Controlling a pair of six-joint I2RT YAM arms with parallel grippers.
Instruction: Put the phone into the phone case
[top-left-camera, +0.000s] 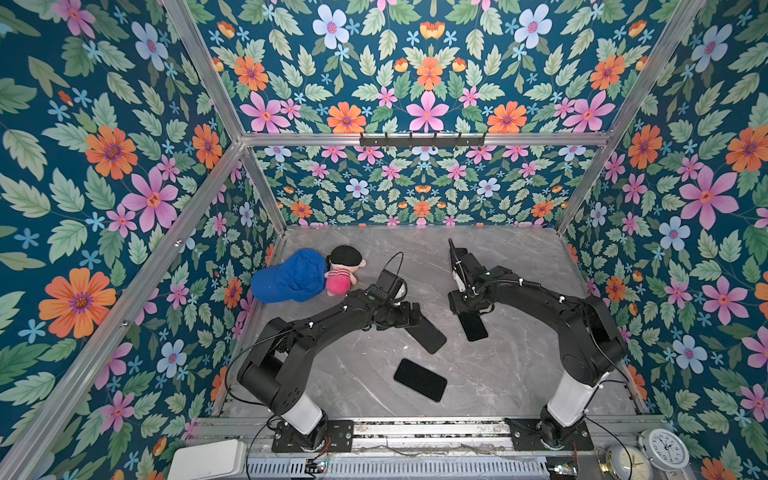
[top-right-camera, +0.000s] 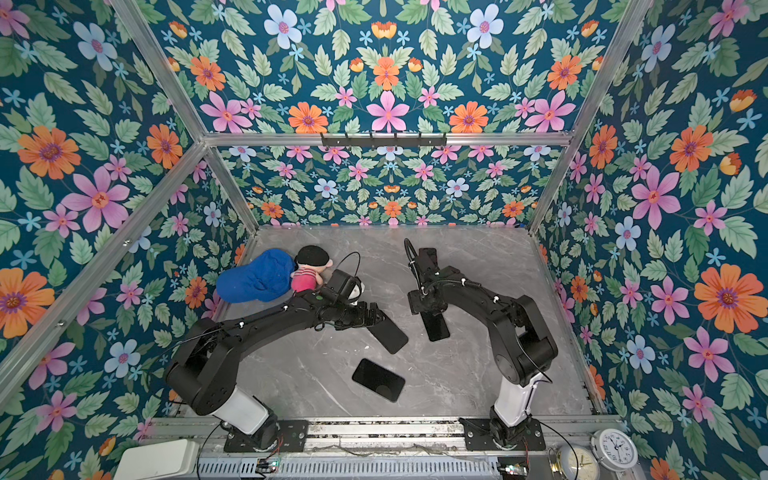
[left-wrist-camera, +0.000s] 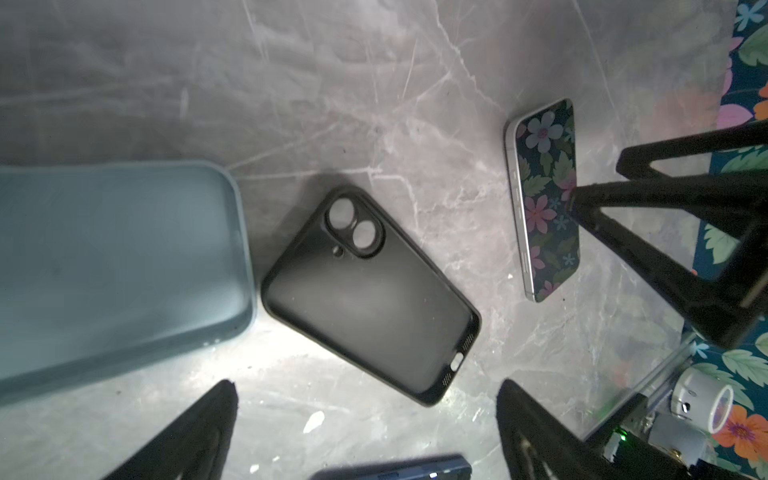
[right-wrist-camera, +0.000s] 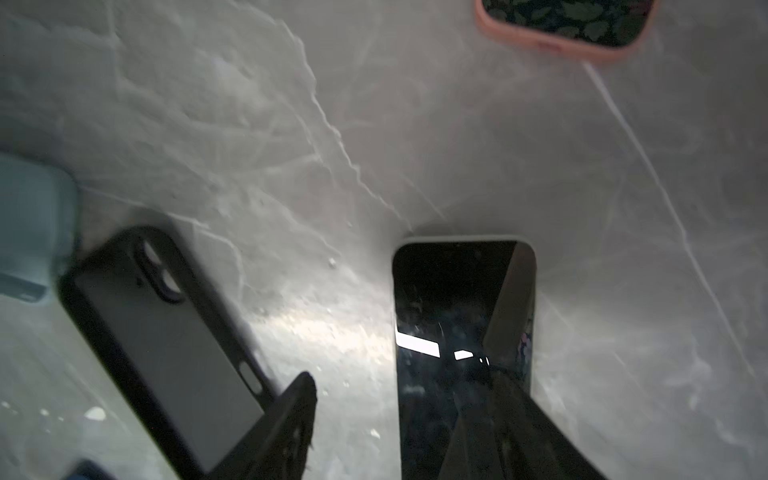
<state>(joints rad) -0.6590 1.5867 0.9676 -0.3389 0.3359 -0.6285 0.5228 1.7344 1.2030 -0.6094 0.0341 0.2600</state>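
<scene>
**Phone Lies Under Spread Right Gripper, Open Case Just Beside It**

The phone (top-left-camera: 474, 328) is seen lying screen-up on the grey marble table (top-left-camera: 519, 266), right of centre in both top views. The right gripper (right-wrist-camera: 399, 374) is held over it with its jaws spread. In the right wrist view one finger (right-wrist-camera: 511, 415) is laid across the screen, while the other finger (right-wrist-camera: 286, 424) is kept off the phone's long edge, over the end of the phone case (right-wrist-camera: 166, 345). Nothing is pinched between them.

The black phone case (top-left-camera: 430, 336) is set at an angle just left of the phone, hollow side up, its camera cut-outs shown plainly in the left wrist view (left-wrist-camera: 370, 299). A narrow strip of bare table is left between case and phone. The left gripper (left-wrist-camera: 365, 384) is poised at the case's far left end with its jaws wide apart and nothing held.

A blue-grey case (left-wrist-camera: 116, 270) is placed just beside the black one. A second dark phone (top-left-camera: 419, 380) lies apart, nearer the front rail. A blue cap (top-left-camera: 291, 276) and a doll (top-left-camera: 343, 270) are bunched against the left wall. The far right of the table is left open, and the flowered walls (top-left-camera: 665, 249) stand well apart from the phone.
</scene>
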